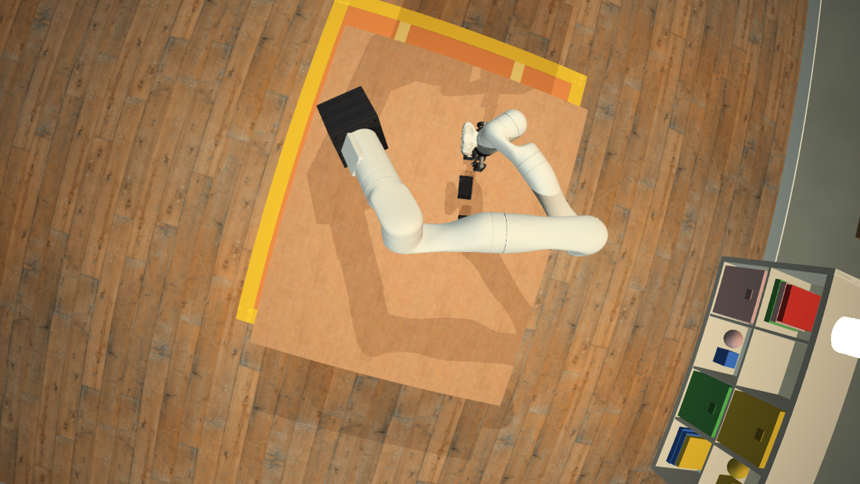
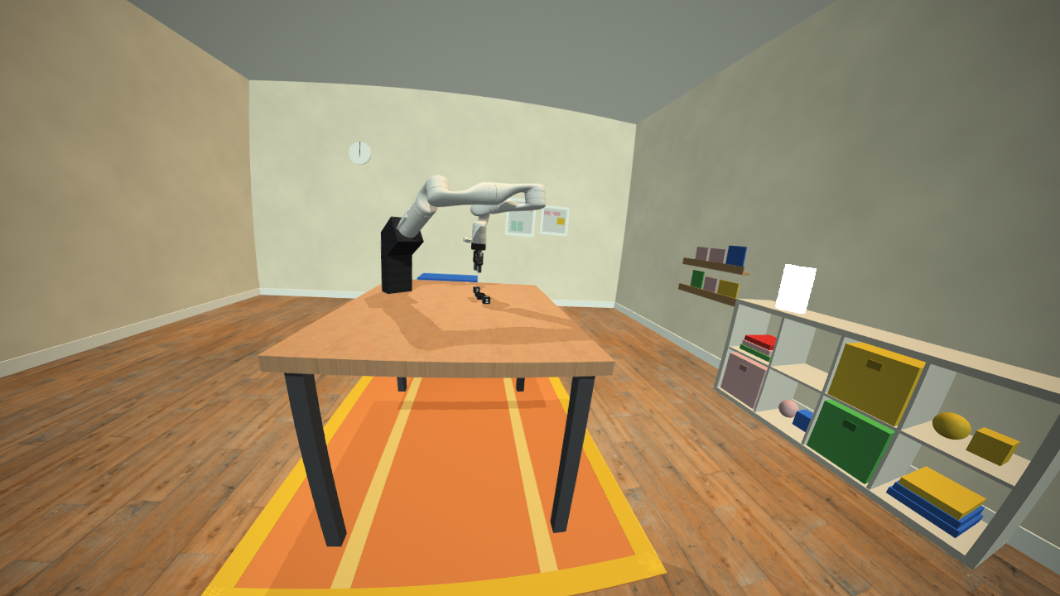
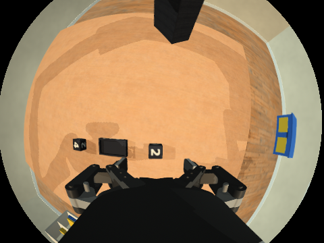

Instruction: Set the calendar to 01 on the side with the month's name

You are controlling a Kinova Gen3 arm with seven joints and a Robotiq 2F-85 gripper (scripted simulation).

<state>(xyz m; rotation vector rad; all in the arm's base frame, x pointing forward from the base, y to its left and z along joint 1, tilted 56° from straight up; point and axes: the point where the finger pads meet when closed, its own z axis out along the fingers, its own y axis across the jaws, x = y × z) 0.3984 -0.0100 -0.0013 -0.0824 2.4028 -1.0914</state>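
Note:
My gripper (image 3: 155, 165) (image 2: 479, 269) is open and empty, above the table. Below it, a black cube (image 3: 155, 150) (image 2: 476, 290) stands flat on the table, with a white 2 on top, turned sideways in the wrist view. The black tray (image 3: 113, 147) (image 1: 465, 187) lies flat and empty on the table, left of that cube in the wrist view. The other black cube (image 3: 79, 144) (image 2: 486, 300) stands beyond the tray, showing a 4 and a 2 in the wrist view; its digit in the exterior view is too small to read surely. The arm mostly hides it in the top view.
The black robot base (image 1: 351, 114) (image 2: 396, 255) (image 3: 177, 23) stands at the table's edge. The table (image 1: 300, 300) (image 2: 415, 348) carries the arm's shadow. The long white arm (image 1: 504, 232) spans over it. A shelf unit (image 1: 775, 361) stands off the table, on the floor.

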